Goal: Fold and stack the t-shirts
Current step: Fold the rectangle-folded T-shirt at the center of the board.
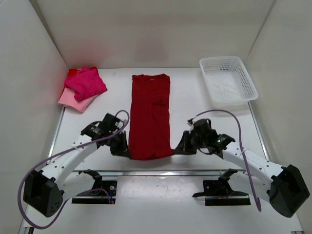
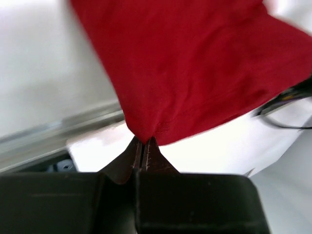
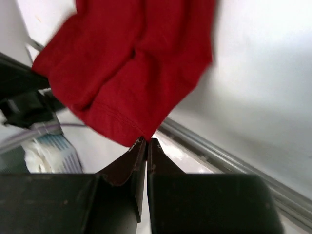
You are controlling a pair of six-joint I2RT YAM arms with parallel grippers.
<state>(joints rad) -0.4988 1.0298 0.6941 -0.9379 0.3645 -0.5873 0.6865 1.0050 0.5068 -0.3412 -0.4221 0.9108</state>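
The dark crimson t-shirt lies as a long narrow strip down the middle of the table, folded lengthwise. My left gripper is shut on its near left corner; in the left wrist view the cloth hangs from the closed tips. My right gripper is shut on the near right corner; in the right wrist view the hem is pinched at the tips. The near end is lifted a little. The hot pink t-shirt lies on the pale pink t-shirt at the far left.
A white mesh basket stands at the far right corner. White walls close in the table on the left, back and right. A metal rail runs along the table's near edge, with the arm bases beyond it.
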